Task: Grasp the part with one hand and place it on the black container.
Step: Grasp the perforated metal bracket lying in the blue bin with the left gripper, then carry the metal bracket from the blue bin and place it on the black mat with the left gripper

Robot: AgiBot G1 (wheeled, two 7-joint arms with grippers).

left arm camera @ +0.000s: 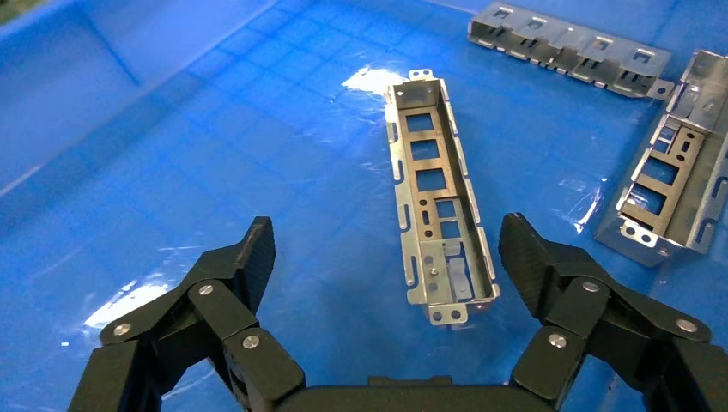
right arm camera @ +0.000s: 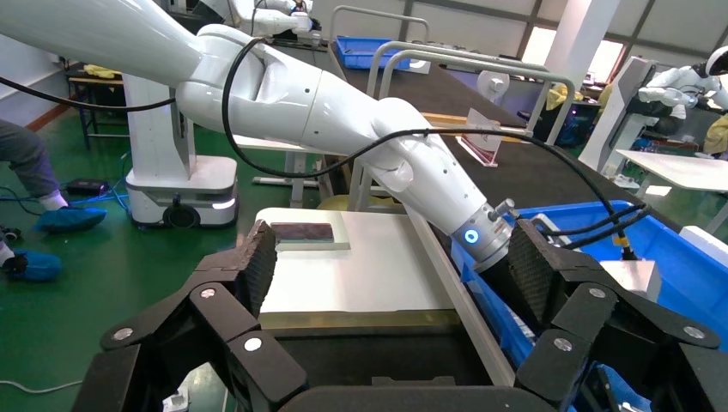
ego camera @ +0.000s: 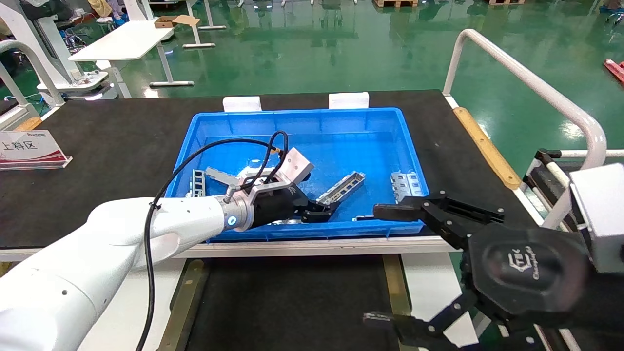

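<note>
The part (ego camera: 341, 187), a long narrow silver channel bracket with rectangular slots, lies on the floor of the blue bin (ego camera: 302, 113). My left gripper (ego camera: 319, 213) is open and low inside the bin, at the part's near end. In the left wrist view the part (left arm camera: 438, 197) reaches in between the spread fingers of the left gripper (left arm camera: 386, 236), untouched and closer to one finger. The black container (ego camera: 292, 302), edged by brass strips, lies in front of the bin. My right gripper (ego camera: 380, 265) is open and empty, hovering beside the bin's front right corner; it also shows in the right wrist view (right arm camera: 391, 257).
Other metal pieces lie in the bin: a ribbed one (ego camera: 407, 184) at the right, a flat one (ego camera: 198, 183) at the left, and more pieces at the left and front. A white rail (ego camera: 526, 80) stands at the right. A sign (ego camera: 29, 148) sits at the far left.
</note>
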